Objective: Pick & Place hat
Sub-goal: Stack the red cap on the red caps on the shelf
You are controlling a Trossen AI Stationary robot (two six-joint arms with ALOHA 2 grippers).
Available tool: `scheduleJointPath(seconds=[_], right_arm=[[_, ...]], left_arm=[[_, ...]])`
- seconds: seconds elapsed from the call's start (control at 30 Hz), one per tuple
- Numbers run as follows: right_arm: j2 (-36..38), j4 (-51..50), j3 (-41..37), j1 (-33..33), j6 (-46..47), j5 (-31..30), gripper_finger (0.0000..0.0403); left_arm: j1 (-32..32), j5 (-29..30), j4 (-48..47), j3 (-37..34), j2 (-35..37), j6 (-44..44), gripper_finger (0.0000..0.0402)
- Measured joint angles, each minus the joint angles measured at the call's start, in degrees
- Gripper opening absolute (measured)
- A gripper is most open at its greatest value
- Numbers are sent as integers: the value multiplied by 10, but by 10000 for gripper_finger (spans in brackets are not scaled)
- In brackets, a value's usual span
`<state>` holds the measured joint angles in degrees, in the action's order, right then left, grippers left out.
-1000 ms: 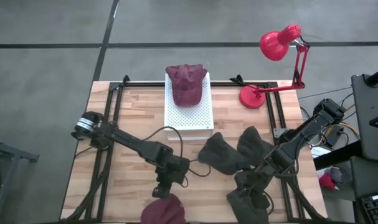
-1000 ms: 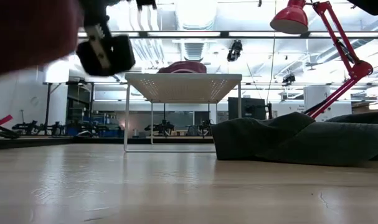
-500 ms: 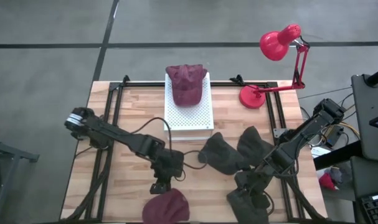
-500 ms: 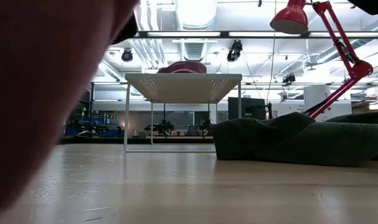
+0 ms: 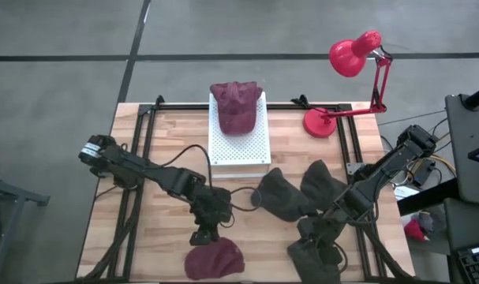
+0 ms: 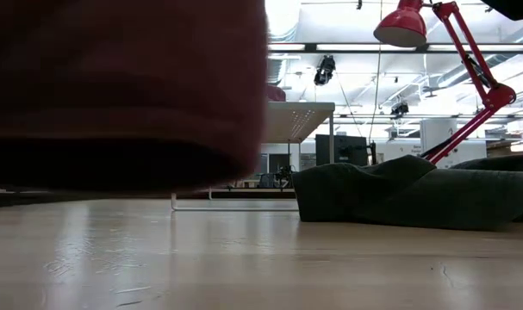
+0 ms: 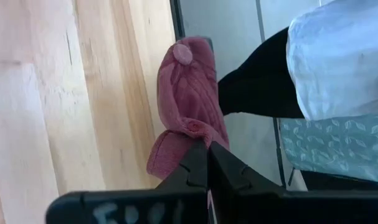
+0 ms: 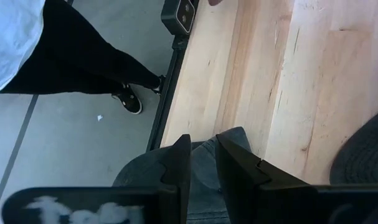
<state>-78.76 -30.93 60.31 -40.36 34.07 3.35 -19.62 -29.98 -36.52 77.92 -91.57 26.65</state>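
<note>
The maroon hat (image 5: 214, 259) is pinched by its fabric in the clenched left claw (image 5: 205, 235) at the worktop's (image 5: 168, 142) near edge, presumably for carrying, while the right claw (image 8: 201, 163) is set narrowly around a grey hat (image 8: 204, 163).

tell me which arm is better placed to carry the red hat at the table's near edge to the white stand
Left. Its end effector is shut on the red hat near the table's front edge. The right end effector is over a dark hat, farther from the white stand.
</note>
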Motion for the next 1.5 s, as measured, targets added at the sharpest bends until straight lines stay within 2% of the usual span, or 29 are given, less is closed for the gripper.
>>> scheduleJointPath(seconds=[0.27,0.63,0.9,1.27,1.5], right_arm=[[0,0,0,0,-2,0,79],[0,0,0,0,-2,0,66],[0,0,0,0,-3,-5,75],[0,1,0,0,-3,-91,61],[1,11,0,0,-6,-152,66]], left_arm=[[0,19,0,29,0,-9,0],[1,52,-1,82,0,-38,0],[5,131,-88,172,0,-114,0],[60,255,-209,325,0,-251,0],[125,300,-238,416,0,-335,0]])
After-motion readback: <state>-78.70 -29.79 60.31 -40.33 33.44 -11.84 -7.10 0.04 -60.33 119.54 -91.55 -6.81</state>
